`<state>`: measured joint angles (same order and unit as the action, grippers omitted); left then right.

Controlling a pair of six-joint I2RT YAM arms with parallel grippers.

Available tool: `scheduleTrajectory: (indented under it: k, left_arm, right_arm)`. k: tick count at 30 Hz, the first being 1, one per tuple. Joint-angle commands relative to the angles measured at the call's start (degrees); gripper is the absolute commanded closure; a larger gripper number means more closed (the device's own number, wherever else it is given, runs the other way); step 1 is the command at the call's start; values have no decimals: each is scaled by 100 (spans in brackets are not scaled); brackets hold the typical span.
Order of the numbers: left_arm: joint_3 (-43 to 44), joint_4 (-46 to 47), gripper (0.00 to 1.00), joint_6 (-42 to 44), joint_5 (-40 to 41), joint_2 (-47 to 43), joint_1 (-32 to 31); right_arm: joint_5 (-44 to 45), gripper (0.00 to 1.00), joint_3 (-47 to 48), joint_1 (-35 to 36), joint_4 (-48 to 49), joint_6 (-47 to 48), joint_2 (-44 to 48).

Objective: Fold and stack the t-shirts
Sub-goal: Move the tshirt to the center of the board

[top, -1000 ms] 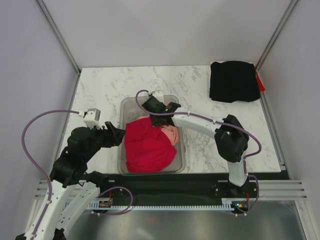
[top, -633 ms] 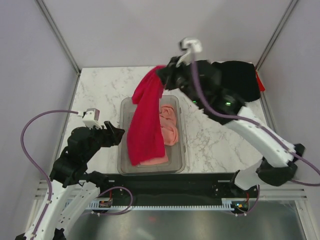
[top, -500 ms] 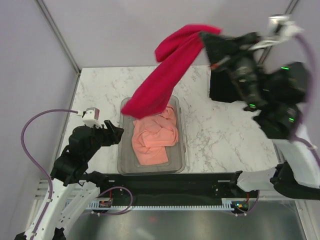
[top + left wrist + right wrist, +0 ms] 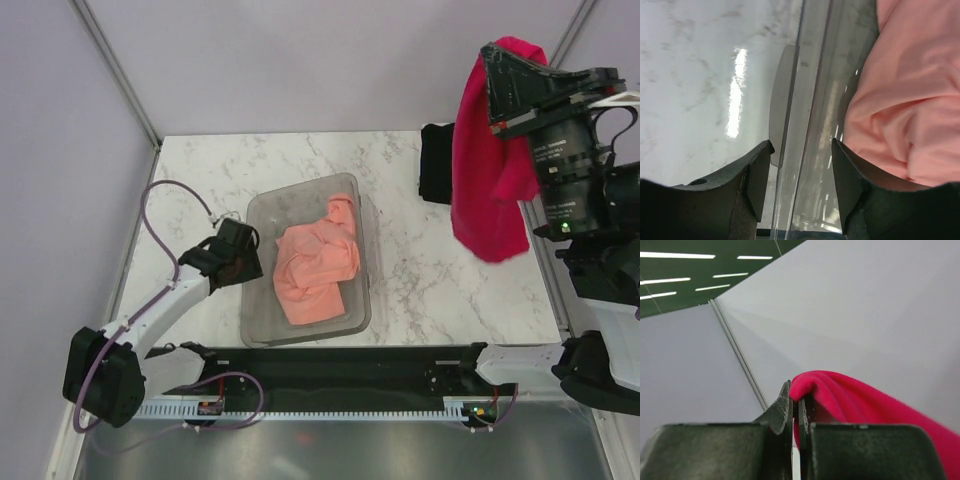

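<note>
Marble-look table top (image 4: 430, 290), grey enclosure walls behind. Reference is the clear plastic bin (image 4: 300, 333).

- Salmon-pink t-shirt (image 4: 315, 265): crumpled inside the bin, unfolded, bunched toward the bin's right wall.
- Left gripper (image 4: 235, 262): at the bin's left wall, jaws apart and straddling it. Wrist view shows the left gripper (image 4: 801, 165) with one finger (image 4: 757, 175) outside the bin over the table and the other inside, just beside the pink cloth (image 4: 900, 100). The bin wall (image 4: 810, 75) runs between them with gaps on both sides, so nothing is gripped.
- Right gripper (image 4: 500, 62): raised high, well to the right of the bin and past its far end. Wrist view shows the right gripper (image 4: 796, 410) with jaws together, pinching a fold of the crimson red t-shirt (image 4: 850, 395).
- Crimson red t-shirt (image 4: 485, 190): hangs loose from that pinch, off the table.
- Black t-shirt (image 4: 433, 165): lies on the table beyond the bin's far-right corner, mostly hidden behind the hanging red one.
</note>
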<state>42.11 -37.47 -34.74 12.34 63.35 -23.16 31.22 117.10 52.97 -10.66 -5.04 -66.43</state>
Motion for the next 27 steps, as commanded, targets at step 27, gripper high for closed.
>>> scheduleTrajectory:
  k: [27]
  left_arm:
    - [6460, 126, 77, -663, 340, 6207, -5181]
  right_arm:
    - [24, 100, 665, 3, 99, 732, -142]
